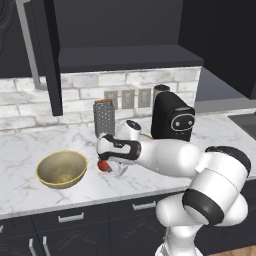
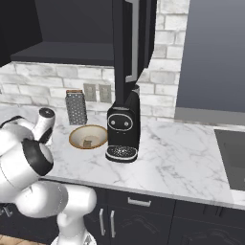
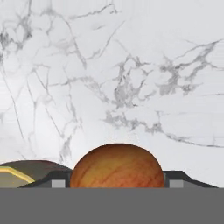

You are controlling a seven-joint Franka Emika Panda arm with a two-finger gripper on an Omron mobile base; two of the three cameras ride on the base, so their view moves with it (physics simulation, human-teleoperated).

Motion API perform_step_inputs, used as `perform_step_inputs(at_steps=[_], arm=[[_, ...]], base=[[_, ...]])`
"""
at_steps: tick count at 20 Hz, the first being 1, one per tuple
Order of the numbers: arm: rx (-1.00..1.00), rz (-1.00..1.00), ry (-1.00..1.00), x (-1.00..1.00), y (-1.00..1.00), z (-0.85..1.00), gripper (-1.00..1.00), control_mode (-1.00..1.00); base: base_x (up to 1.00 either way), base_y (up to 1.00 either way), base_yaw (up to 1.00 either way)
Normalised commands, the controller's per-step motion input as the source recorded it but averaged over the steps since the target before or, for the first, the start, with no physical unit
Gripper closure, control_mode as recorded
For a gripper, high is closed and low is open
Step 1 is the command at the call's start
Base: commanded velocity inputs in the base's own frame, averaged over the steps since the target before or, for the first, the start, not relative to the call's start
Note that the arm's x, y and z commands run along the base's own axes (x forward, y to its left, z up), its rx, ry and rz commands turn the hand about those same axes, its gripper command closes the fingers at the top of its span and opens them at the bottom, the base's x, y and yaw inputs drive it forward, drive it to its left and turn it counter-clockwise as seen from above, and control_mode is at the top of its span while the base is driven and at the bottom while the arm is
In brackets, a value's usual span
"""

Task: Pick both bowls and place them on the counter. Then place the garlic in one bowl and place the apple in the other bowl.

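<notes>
Item: small shiny red apple [image 3: 117, 165], clamped between the pincer [image 1: 111, 168] tips, part-open, low over the white marble worktop [image 1: 30, 145] near its front edge. Garlic already bowled, I judge. Next: carry to deep olive-tan bowl [image 1: 62, 169], release.

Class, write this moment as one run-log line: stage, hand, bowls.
stage: carrying apple | hand: shut on apple above counter | deep bowl: empty, left of hand | shallow bowl: holds garlic
</notes>
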Motion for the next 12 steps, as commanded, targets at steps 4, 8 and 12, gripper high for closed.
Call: perform_step_inputs(at_steps=[4, 8, 12], arm=[[-0.04, 0.0, -0.1, -0.28, -0.03, 0.69, 1.0, -1.0], [-0.1, 0.01, -0.14, -0.24, -0.01, 0.66, 1.0, -1.0], [-0.13, 0.04, -0.14, -0.17, 0.0, 0.57, 1.0, -1.0]], base=[[0.0, 0.0, 0.0], [0.0, 0.0, 0.0], [0.0, 0.0, 0.0]])
